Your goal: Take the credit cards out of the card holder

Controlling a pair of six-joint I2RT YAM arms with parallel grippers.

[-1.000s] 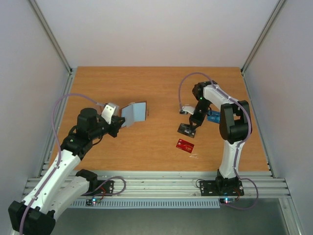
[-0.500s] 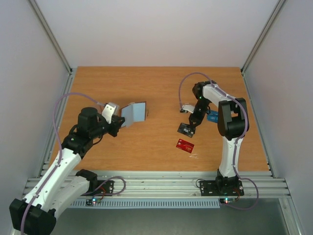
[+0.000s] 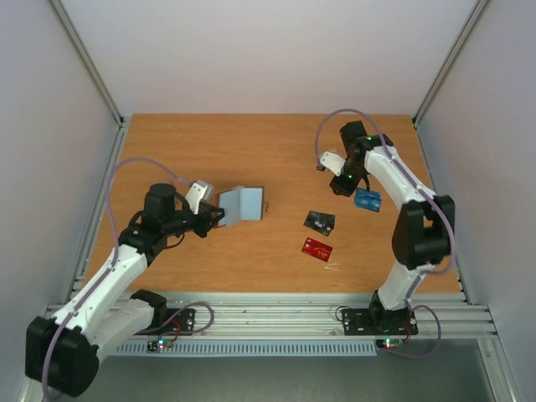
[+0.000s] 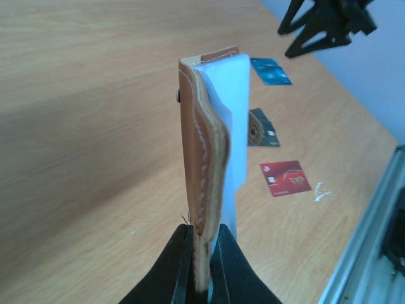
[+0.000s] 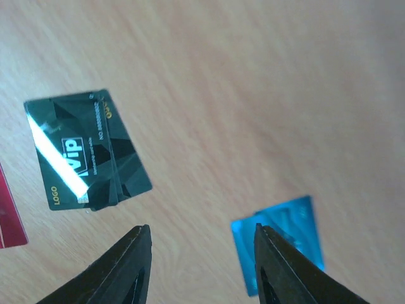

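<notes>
my left hand (image 4: 201, 256) is clenched on the lower edge of the card holder (image 4: 212, 145). it holds the holder upright above the desk (image 3: 251, 151), with the pale inside turned to the right arm's side. i think this is to present the pockets for picking. my right hand (image 5: 199, 259) is released, fingers apart with nothing between them. it hangs over the desk above the two black cards (image 5: 88, 149) and the two blue cards (image 5: 281, 244). the red card (image 3: 316, 249) lies near the black ones, closer to the arm bases. all five lie flat on the desk, well apart from the holder, so i judge the task nearly finished. i cannot see inside the pockets.
</notes>
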